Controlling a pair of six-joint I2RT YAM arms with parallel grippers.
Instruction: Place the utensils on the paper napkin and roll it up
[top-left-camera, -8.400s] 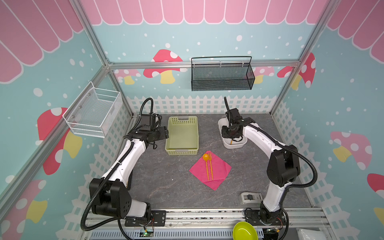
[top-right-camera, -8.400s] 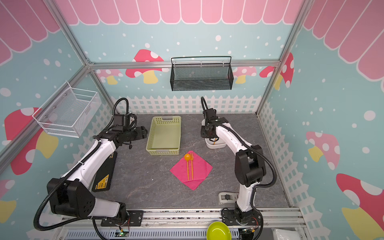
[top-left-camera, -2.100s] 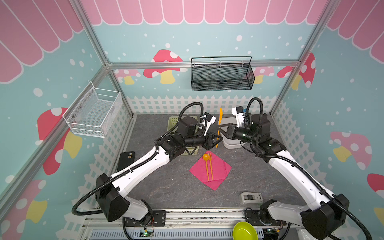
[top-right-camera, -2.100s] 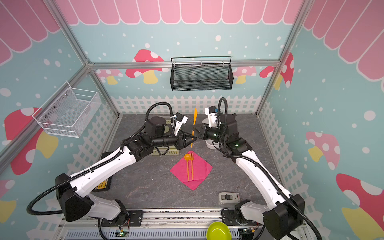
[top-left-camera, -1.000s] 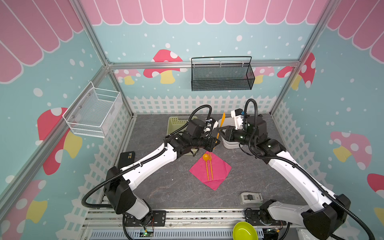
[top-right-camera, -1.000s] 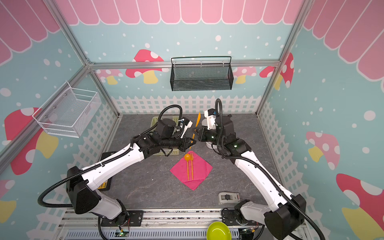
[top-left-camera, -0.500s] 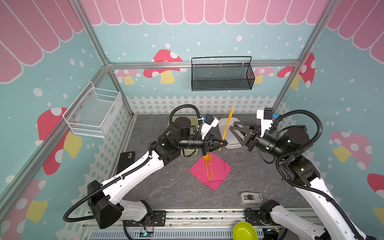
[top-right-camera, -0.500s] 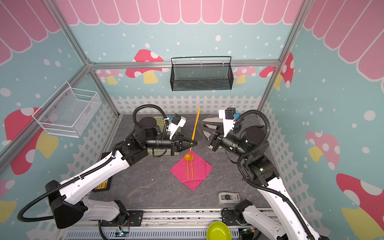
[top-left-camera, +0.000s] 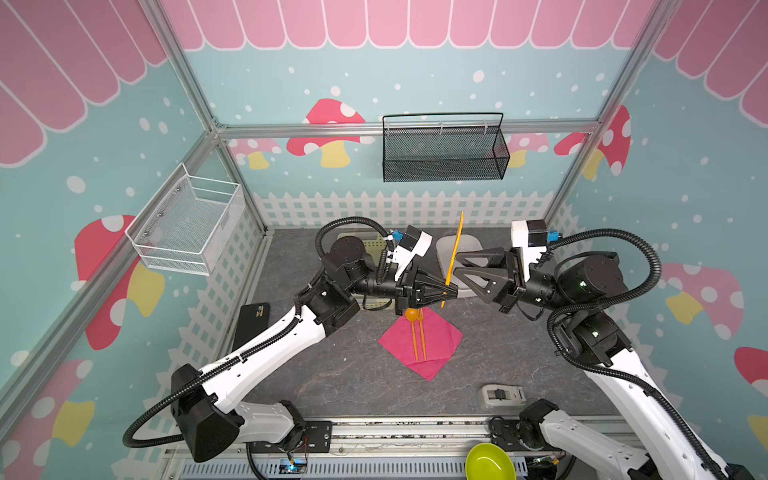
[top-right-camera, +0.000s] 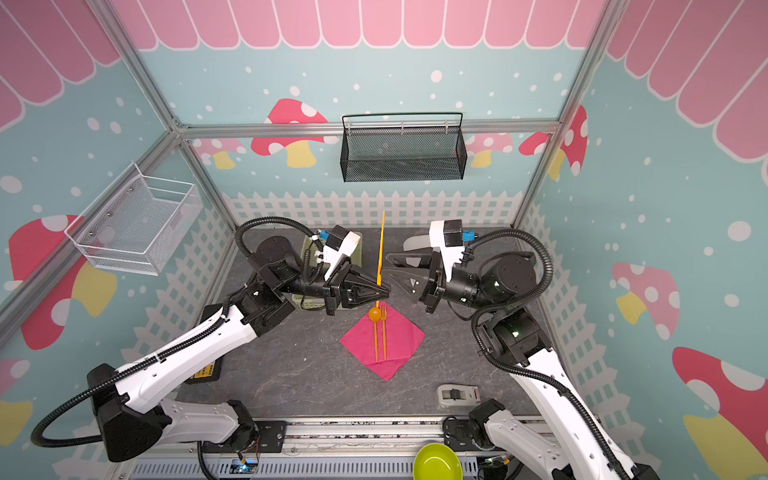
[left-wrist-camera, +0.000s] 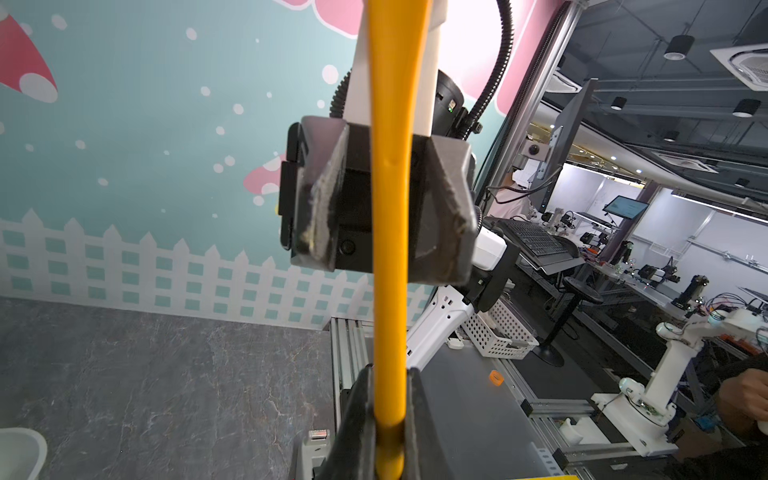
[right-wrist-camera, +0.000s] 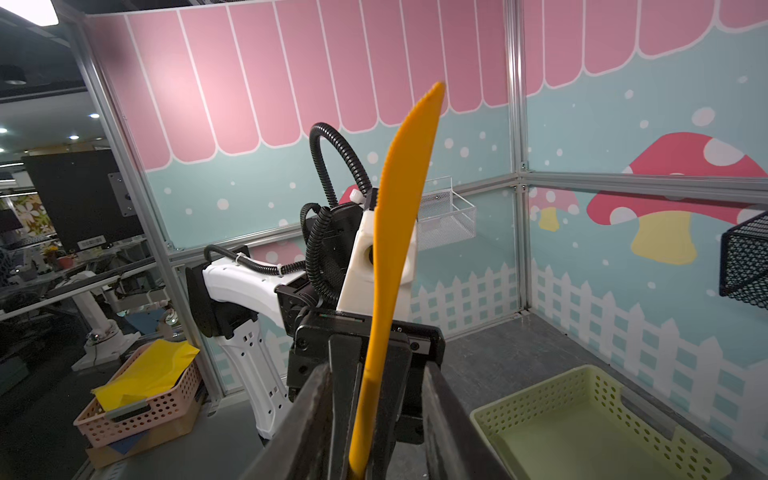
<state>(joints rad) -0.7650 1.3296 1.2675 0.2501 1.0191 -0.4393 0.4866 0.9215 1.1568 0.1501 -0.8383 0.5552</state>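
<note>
left claw (top-left-camera: 446, 292) clenched on the knife (top-left-camera: 454, 253), upright over the napkin's (top-left-camera: 440, 338) far corner; right claw (top-left-camera: 456, 265) gapes, facing it. spoon (top-left-camera: 411, 314) and fork (top-left-camera: 422, 334) lie on the napkin; green basket (right-wrist-camera: 536, 388) behind the left arm.

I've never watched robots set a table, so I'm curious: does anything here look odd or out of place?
Yes. The orange knife stands almost upright in mid-air, pinched near its lower end by the left gripper, while the spoon and fork lie flat on the pink napkin. The right gripper faces it, open and empty.
</note>
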